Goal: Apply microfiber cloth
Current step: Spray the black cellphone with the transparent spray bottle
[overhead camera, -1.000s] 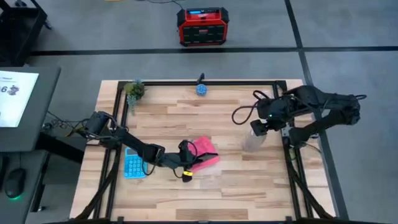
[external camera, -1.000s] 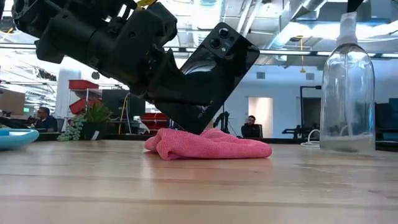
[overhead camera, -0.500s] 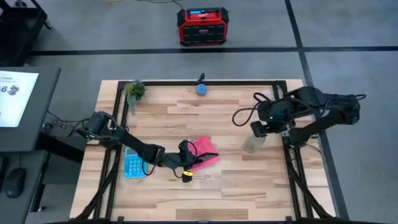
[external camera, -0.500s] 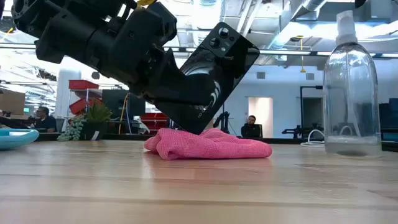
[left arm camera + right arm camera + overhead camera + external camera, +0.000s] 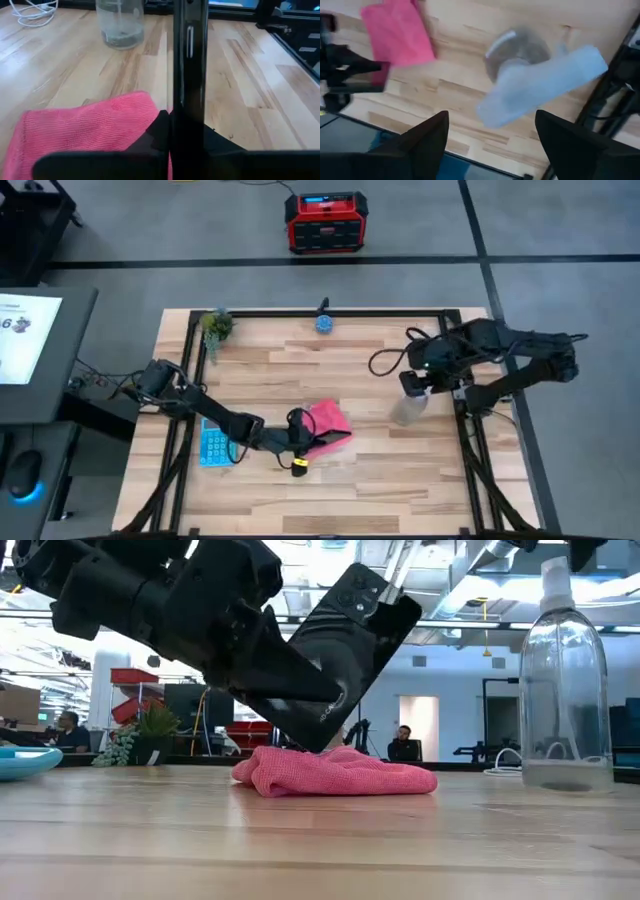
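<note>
- The wooden tabletop (image 5: 330,480), framed by a black rail, carries everything; no brand or readable writing shows on anything on it.
- The left arm reaches across from 9 o'clock to the middle of the tabletop, where the left gripper (image 5: 300,442) has its jaws clenched on a black phone (image 5: 340,650), held on edge and tilted, its camera end up and its lower end pressed against the cloth.
- The right arm comes in from 3 o'clock; the right gripper (image 5: 417,380) hangs above the spray bottle, jaws released and spread wide, gripping nothing.
- The microfiber cloth (image 5: 328,421), bright pink-red and rumpled, lies near the tabletop's centre, at about 1 o'clock of the left gripper and touching the phone.
- A clear spray bottle (image 5: 566,690) stands upright toward 3 o'clock of the cloth, well apart from it.
- A light-blue calculator (image 5: 214,444) lies flat at 9 o'clock of the cloth, beside the left arm; its key markings are too small to read.
</note>
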`<state>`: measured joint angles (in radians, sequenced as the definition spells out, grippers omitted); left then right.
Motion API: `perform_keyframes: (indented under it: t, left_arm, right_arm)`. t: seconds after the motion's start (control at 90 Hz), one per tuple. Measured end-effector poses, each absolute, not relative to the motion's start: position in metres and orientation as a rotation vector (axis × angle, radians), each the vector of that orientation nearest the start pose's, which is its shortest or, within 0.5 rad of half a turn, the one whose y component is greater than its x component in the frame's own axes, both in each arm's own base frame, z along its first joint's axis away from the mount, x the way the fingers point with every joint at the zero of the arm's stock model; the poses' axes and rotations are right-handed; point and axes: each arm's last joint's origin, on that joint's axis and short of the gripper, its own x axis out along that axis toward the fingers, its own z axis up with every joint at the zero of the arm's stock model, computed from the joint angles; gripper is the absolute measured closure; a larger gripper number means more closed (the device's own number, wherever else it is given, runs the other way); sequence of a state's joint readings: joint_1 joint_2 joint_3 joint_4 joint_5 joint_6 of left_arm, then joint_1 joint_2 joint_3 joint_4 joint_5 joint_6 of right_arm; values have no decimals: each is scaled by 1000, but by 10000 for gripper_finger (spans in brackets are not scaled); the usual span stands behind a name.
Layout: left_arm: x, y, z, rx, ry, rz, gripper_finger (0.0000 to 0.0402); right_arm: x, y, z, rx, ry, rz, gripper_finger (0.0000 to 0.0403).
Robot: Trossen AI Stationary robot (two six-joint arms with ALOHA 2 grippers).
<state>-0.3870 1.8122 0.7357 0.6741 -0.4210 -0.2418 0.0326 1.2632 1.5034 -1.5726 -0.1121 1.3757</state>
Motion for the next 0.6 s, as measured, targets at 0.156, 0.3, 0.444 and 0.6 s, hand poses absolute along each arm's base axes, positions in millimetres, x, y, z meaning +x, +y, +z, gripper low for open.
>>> perform_keyframes:
  t: [0.156,0.3,0.444,0.6]
  left_arm:
    - [318,-117,136,-79,363,78,393]
    - [318,-117,136,-73,362,77,393]
    - [318,-117,136,-72,363,77,393]
    - [318,-117,136,-72,363,77,393]
  right_arm:
    - [185,8,378,1176,1172,-822,117]
    - [184,9,378,1157,1159,-830,117]
    - [184,17,378,1124,1181,-795,117]
    - [183,27,378,1079,1174,-790,124]
